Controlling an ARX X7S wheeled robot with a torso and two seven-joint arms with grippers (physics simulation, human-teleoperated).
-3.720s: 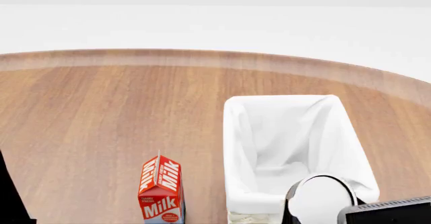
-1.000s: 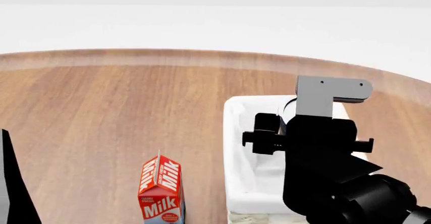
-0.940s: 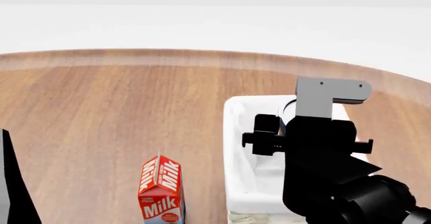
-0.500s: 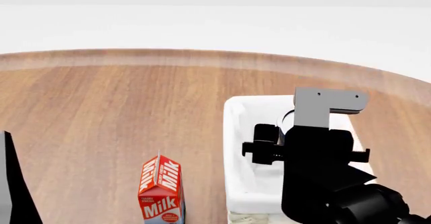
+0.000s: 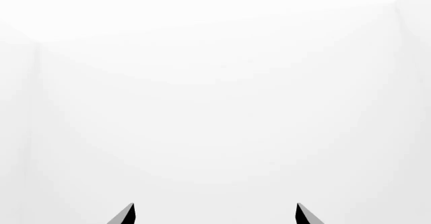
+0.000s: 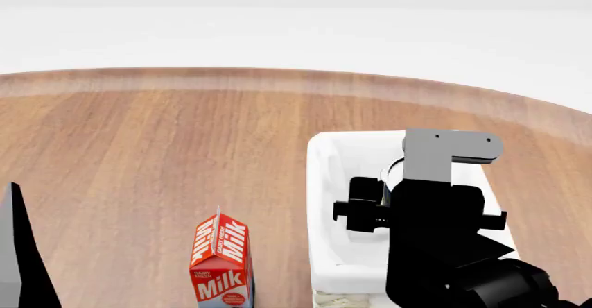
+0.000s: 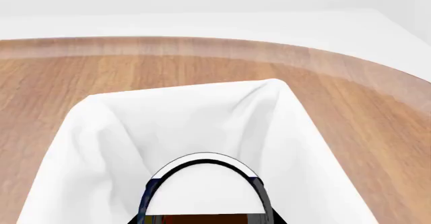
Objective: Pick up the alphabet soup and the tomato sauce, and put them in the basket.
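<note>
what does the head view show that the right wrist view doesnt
Only the head view shows the milk carton standing on the table beside the basket, the right arm's black body over the basket, and a dark edge of the left arm at the frame's side. Only the right wrist view shows a can with a silver-white top close to the camera, over the basket's white lining. Both show the basket and the round wooden table.

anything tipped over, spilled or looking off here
Nothing stands out: the milk carton stands upright on the table, and the right gripper carries a can over the basket.
</note>
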